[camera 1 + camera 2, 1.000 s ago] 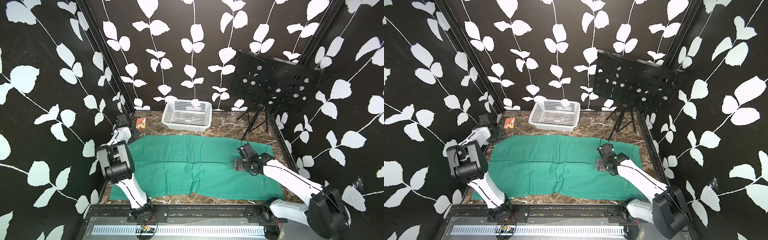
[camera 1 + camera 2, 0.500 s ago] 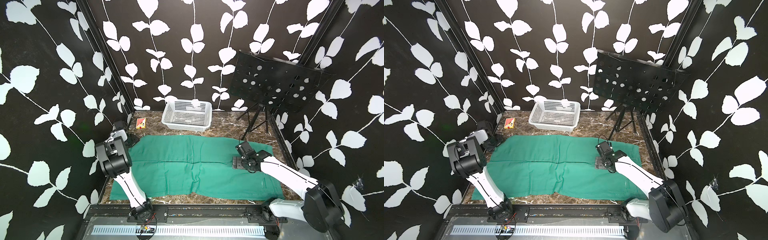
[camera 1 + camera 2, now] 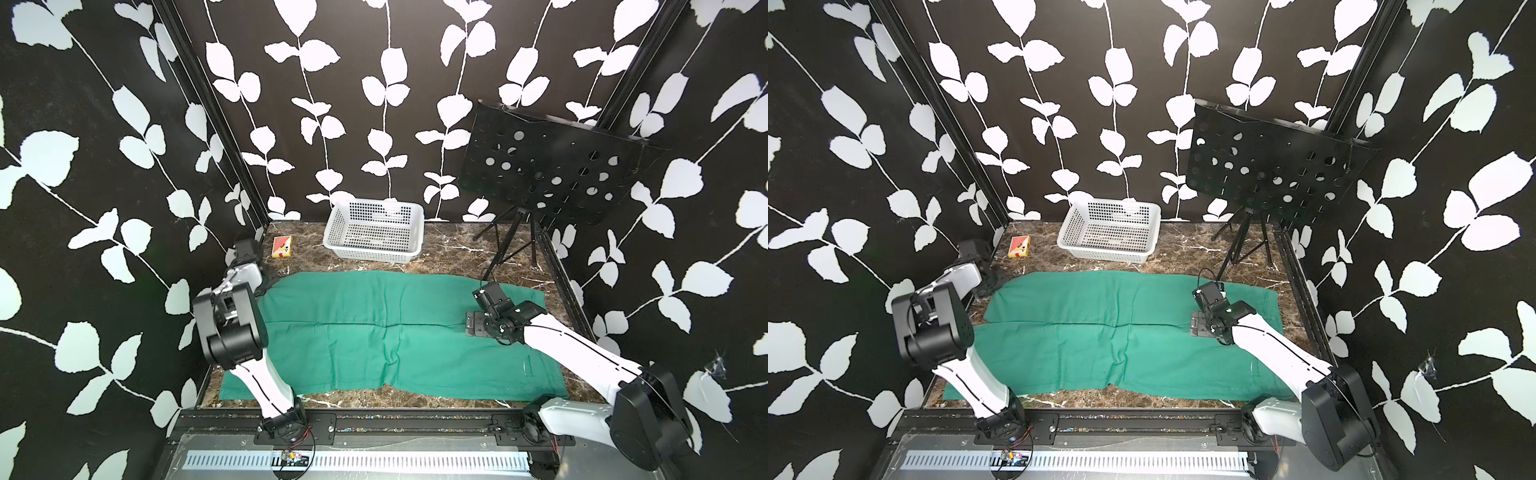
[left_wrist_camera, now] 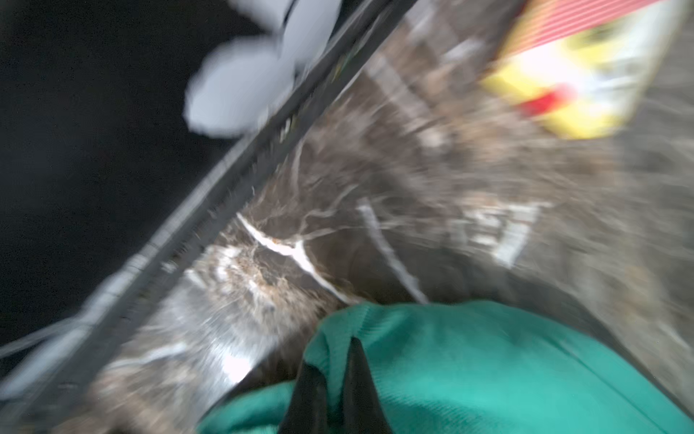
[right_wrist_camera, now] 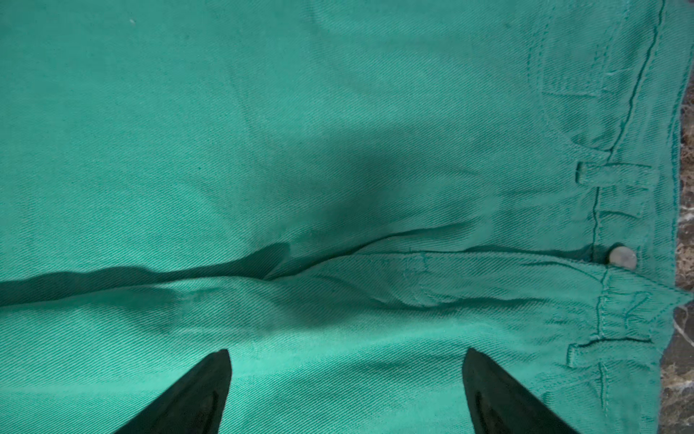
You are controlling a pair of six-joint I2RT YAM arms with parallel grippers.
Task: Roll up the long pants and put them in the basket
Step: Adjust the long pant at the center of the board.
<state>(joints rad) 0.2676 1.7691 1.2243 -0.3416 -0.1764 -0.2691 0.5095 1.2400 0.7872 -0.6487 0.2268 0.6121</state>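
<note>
Across the marble table (image 3: 449, 253) the pants (image 3: 395, 328) lie flat and unrolled in front of the basket (image 3: 374, 232), with the legs toward the left and the waistband toward the right. The left arm (image 3: 232, 324) has dipped slightly to the far leg's hem corner, elbow high and wrist low by the wall. The left gripper (image 4: 334, 357), open a second ago, has snapped narrow. Its blurred wrist view shows green cloth bunched between the fingers. I judge this the first grasp for rolling from the hem. The right arm (image 3: 573, 345) reaches low over the seat. The right gripper (image 5: 346, 351) hangs spread wide over the cloth near the fly button (image 5: 622, 257), holding nothing.
</note>
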